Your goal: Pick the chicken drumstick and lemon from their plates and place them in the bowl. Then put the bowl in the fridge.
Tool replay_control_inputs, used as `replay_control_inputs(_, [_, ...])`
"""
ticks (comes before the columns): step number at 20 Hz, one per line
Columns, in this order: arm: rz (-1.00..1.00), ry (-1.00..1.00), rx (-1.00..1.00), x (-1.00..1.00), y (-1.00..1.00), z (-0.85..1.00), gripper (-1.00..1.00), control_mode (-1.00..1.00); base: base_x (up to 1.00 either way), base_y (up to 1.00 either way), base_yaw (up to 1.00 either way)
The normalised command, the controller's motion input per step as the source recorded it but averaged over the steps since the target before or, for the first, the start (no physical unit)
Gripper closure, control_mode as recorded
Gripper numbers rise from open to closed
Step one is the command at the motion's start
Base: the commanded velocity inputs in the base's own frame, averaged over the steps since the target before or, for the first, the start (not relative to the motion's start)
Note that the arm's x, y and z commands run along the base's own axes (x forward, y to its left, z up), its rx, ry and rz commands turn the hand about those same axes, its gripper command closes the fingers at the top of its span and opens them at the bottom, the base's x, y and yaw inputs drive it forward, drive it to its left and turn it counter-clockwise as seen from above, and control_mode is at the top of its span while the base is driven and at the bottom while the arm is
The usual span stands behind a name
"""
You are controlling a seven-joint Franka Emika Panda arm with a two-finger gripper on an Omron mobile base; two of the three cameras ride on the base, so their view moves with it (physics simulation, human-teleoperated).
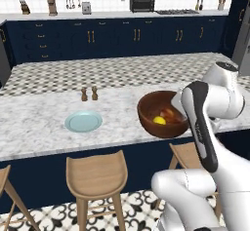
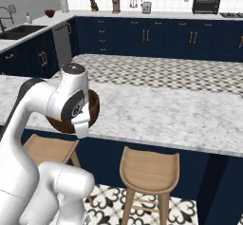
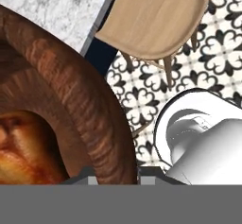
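The gripper (image 3: 113,175) is pinched nearly shut on the rim of the bowl (image 1: 155,116) — one fingertip inside the wall, one outside. The bowl sits upright, mouth up, at the near edge of the marble counter (image 1: 39,123), above a wooden stool (image 3: 156,17). Inside lie the lemon (image 1: 159,120) and the chicken drumstick (image 3: 21,152) — its long axis cannot be told. The pale blue plate (image 1: 83,121) lies well apart to the left.

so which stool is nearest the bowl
The right stool in the left base view, half hidden behind the arm: its seat sits just below the bowl. The other full stool stands further left, under the blue plate.
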Motion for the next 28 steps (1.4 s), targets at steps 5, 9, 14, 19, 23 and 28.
replay_control_inputs(5, [-0.08,0.02,0.29,-0.14,0.0,0.0,1.0,-1.0,0.0,0.0,0.0])
replay_control_inputs(9, [-0.04,0.08,0.03,-0.06,0.0,0.0,1.0,-1.0,0.0,0.0,0.0])
replay_control_inputs(14, [0.0,0.0,0.0,0.0,0.0,0.0,1.0,-1.0,0.0,0.0,0.0])
replay_control_inputs(19, [0.0,0.0,0.0,0.0,0.0,0.0,1.0,1.0,-0.54,-0.14,-0.03])
replay_control_inputs(23, [0.0,0.0,0.0,0.0,0.0,0.0,1.0,1.0,-1.0,-0.81,-0.14])
replay_control_inputs(28, [0.0,0.0,0.0,0.0,0.0,0.0,1.0,1.0,-0.11,-0.99,-0.05])
